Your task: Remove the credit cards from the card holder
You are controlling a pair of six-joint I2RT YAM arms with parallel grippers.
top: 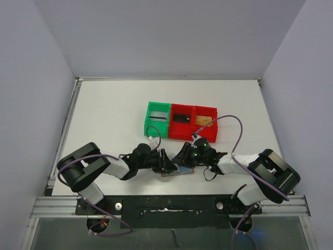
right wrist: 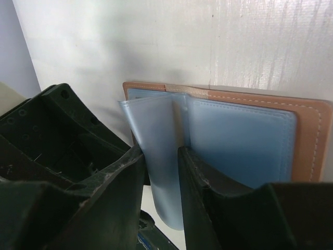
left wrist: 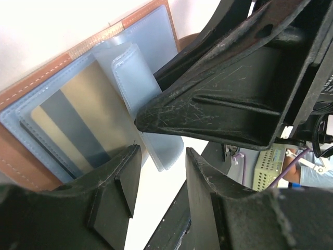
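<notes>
A white tabletop (top: 114, 140) sits inside a box of plain pale grey walls (top: 171, 36) at the back and on both sides. The light is soft and even. A metal rail (top: 62, 205) runs along the near edge, and thin metal strips line the other edges. Below the rail there is a dark floor

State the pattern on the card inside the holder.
Gold card with a dark stripe; left wrist view.

Both arms reached inward, meeting low over the table; the black left gripper (left wrist: 158, 179) stood parted, the black right gripper (right wrist: 161, 172) nearly closed.
</notes>
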